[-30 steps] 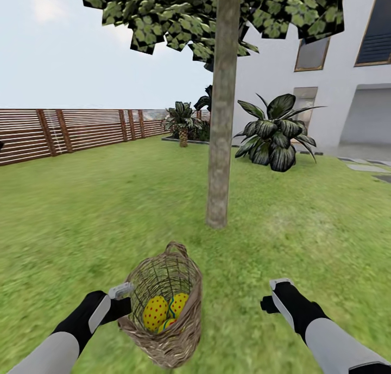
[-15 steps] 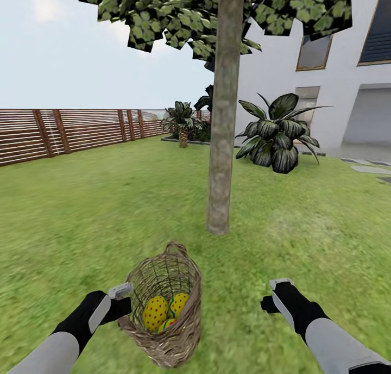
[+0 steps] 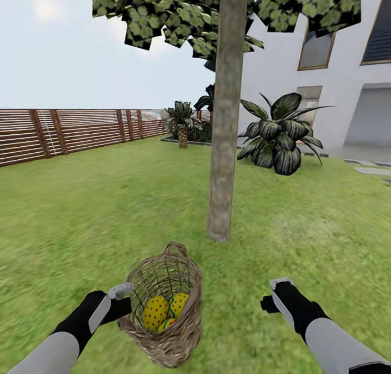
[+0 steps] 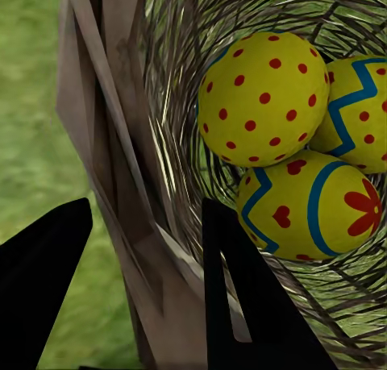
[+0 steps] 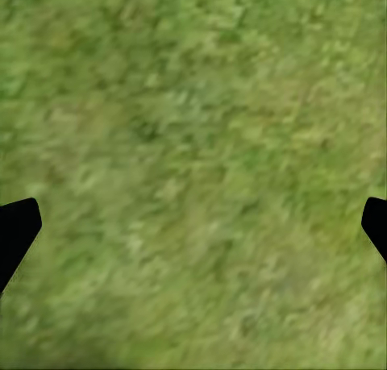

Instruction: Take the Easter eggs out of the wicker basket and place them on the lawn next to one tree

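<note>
Ground: the lawn (image 5: 193, 160), patchy green and yellowish grass, blurred, possibly from motion.
Right gripper (image 5: 193, 225): two dark fingertips (image 5: 16, 229) at opposite edges of the view, spread wide apart.
Between fingertips: bare grass, nothing held.

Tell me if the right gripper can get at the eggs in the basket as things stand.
Probably yes. The wicker basket is open-topped, the Easter eggs lie uncovered inside, and only grass separates it from the open, empty right gripper. The left gripper clamps the left rim, leaving the mouth free.
</note>
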